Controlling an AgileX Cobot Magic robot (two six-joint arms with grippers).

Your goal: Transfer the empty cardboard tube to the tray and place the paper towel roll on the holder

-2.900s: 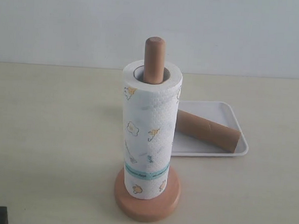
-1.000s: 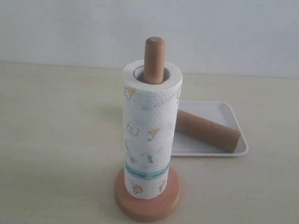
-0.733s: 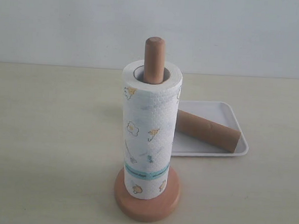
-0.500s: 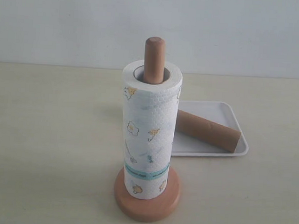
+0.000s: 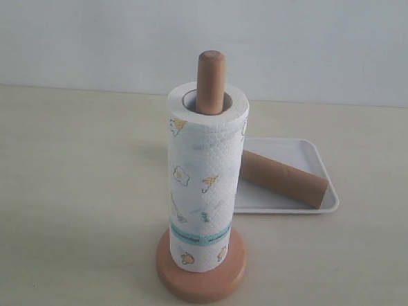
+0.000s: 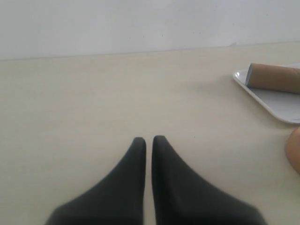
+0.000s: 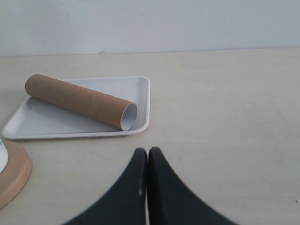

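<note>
The paper towel roll (image 5: pixel 202 181) is sitting upright on the holder (image 5: pixel 199 282); the empty cardboard tube (image 5: pixel 283 178) is lying in the tray (image 5: pixel 291 148); the right gripper (image 7: pixel 147 151) is hovering near the tray, jaws pressed together, empty; the left gripper (image 6: pixel 148 139), likewise closed, is hanging farther off.

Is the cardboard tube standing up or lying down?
Lying down: the cardboard tube rests on its side in the tray, one open end showing.

Cream table (image 5: pixel 63 186) against a white wall (image 5: pixel 94 28)
I see soft, even light and only faint shadows on the tabletop.
</note>
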